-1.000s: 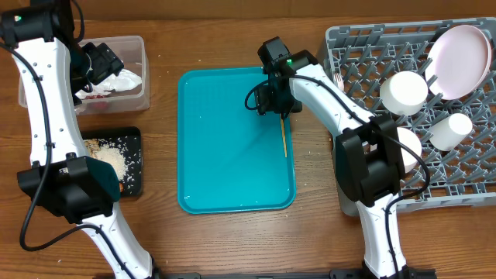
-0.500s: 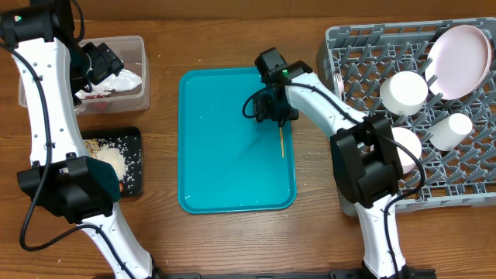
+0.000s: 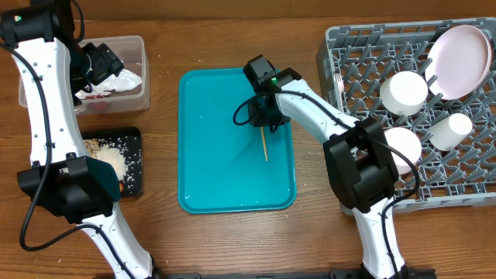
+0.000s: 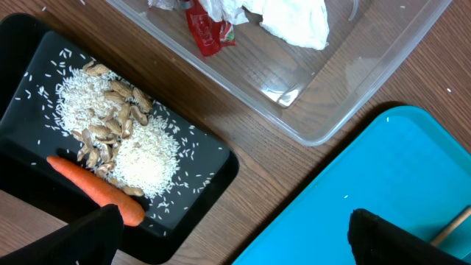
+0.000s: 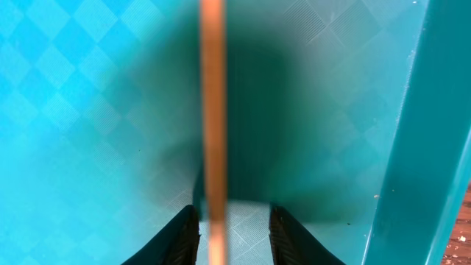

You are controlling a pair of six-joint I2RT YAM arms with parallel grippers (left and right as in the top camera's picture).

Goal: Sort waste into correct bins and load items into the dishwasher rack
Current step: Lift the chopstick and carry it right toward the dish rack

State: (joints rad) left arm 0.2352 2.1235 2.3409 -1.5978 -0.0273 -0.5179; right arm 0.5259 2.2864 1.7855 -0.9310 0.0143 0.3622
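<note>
A thin wooden stick (image 3: 264, 145) lies on the teal tray (image 3: 209, 178), near its upper middle. My right gripper (image 3: 262, 116) is at the stick's far end. In the right wrist view the stick (image 5: 213, 110) runs between the two fingertips, close to the left one, with a gap on the right. The right gripper (image 5: 232, 221) stands narrowly open around it. My left gripper (image 3: 101, 62) hangs over the clear tub (image 3: 136, 46). In its own view the left gripper (image 4: 235, 243) is wide open with nothing in it.
The clear tub (image 4: 316, 132) holds white napkins (image 4: 294, 18) and a red wrapper (image 4: 206, 33). The black tray (image 4: 213, 169) holds rice (image 4: 147, 158), beige scraps and a carrot (image 4: 96, 190). The grey rack (image 3: 341, 46) at right carries the plate (image 3: 459, 60), two bowls (image 3: 403, 91) and a cup (image 3: 451, 130).
My right gripper has moved left over the teal tray. The stick has shifted left with it, from near the right rim toward the middle. Its jaws have narrowed. The left arm is still.
</note>
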